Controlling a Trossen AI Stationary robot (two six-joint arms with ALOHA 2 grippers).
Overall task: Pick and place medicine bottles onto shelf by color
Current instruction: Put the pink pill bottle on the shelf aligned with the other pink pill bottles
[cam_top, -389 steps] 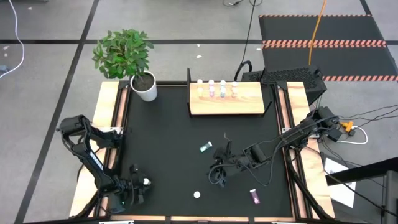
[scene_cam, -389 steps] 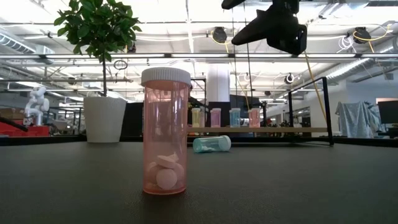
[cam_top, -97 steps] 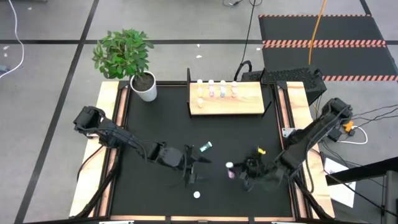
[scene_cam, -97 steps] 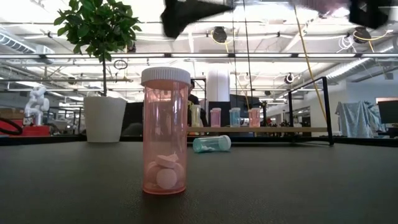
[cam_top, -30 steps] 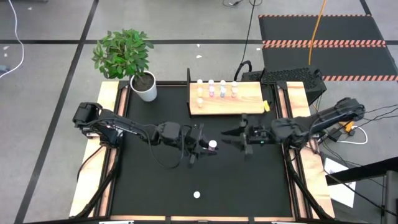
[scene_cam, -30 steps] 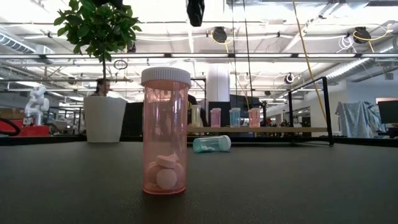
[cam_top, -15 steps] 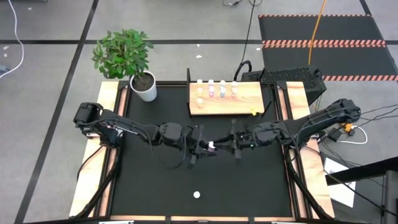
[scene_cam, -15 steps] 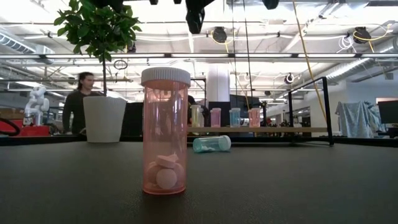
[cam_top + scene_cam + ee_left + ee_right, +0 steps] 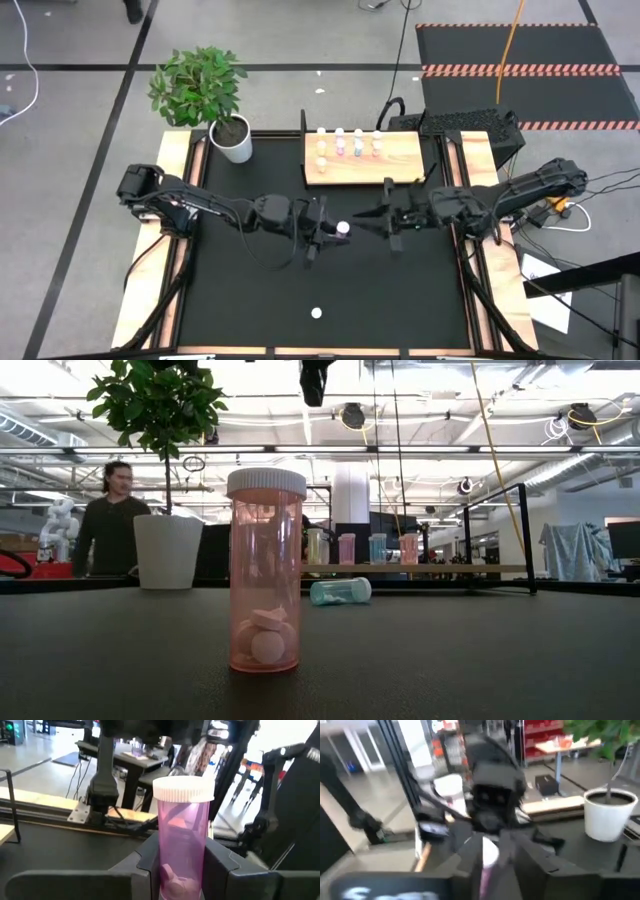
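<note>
A magenta medicine bottle (image 9: 182,835) with a white cap stands upright in my left gripper (image 9: 333,233), held above the middle of the black table. My right gripper (image 9: 368,225) hangs a short way to its right, pointing level at it, fingers apart and nothing between them. The shelf (image 9: 400,165), a light-wood board, lies at the table's far side with several small bottles standing in a row on it. A pink bottle (image 9: 266,570) stands upright near the front edge. A teal bottle (image 9: 340,591) lies on its side behind it. My left gripper pinches the magenta bottle's lower body (image 9: 170,867) between its two fingers (image 9: 146,865), one on each side. The fingers come in level from the table's left. The bottle stands upright in the hold, cap up, lifted clear of the table.
A white pot (image 9: 232,138) with a green plant stands at the far left corner, beside the shelf. A thin black frame (image 9: 523,535) rises at the shelf's edge. A person (image 9: 108,520) stands in the room behind the pot.
My right gripper went toward the table's left, close up to the bottle in my left gripper, then drew back toward the right to about where it started. The magenta bottle has stayed upright in my left gripper. Behind the table a person has walked left.
</note>
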